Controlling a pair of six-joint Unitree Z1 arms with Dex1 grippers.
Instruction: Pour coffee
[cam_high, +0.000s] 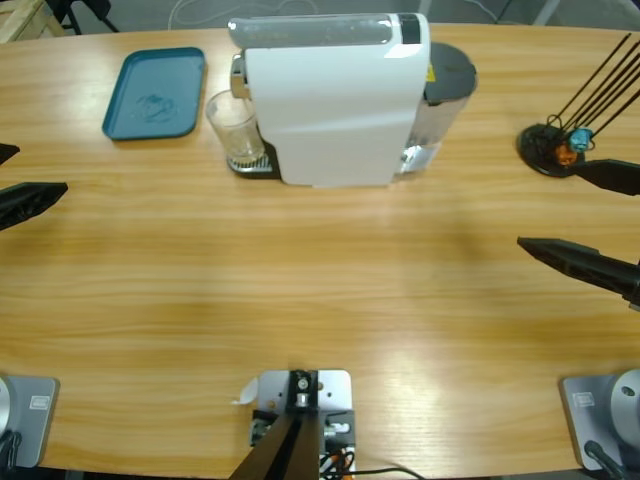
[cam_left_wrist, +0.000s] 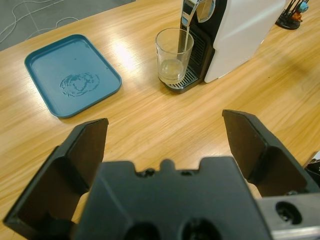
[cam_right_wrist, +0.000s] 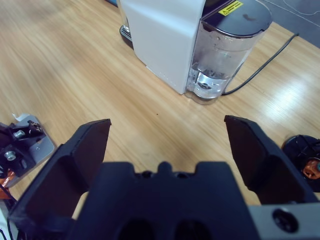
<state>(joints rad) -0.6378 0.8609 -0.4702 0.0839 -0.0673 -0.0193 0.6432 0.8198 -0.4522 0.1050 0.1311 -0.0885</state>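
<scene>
A white coffee machine (cam_high: 330, 100) stands at the back middle of the table. A small clear glass tumbler (cam_left_wrist: 174, 56) sits on its drip grid under the spout. A thin pale stream falls into it, and a shallow layer of pale coffee (cam_left_wrist: 172, 68) lies at the bottom. In the high view the tumbler (cam_high: 235, 128) is left of the machine's body. My left gripper (cam_left_wrist: 165, 135) is open and empty, well short of the glass, at the table's left edge (cam_high: 20, 178). My right gripper (cam_right_wrist: 167, 145) is open and empty, at the right edge (cam_high: 575, 215).
A teal tray (cam_high: 155, 92) lies empty at the back left, seen again as the tray (cam_left_wrist: 70, 75) beside the glass. The machine's clear water tank (cam_right_wrist: 225, 50) with a cable is on its right. A black capsule stand (cam_high: 555, 145) with rods sits far right.
</scene>
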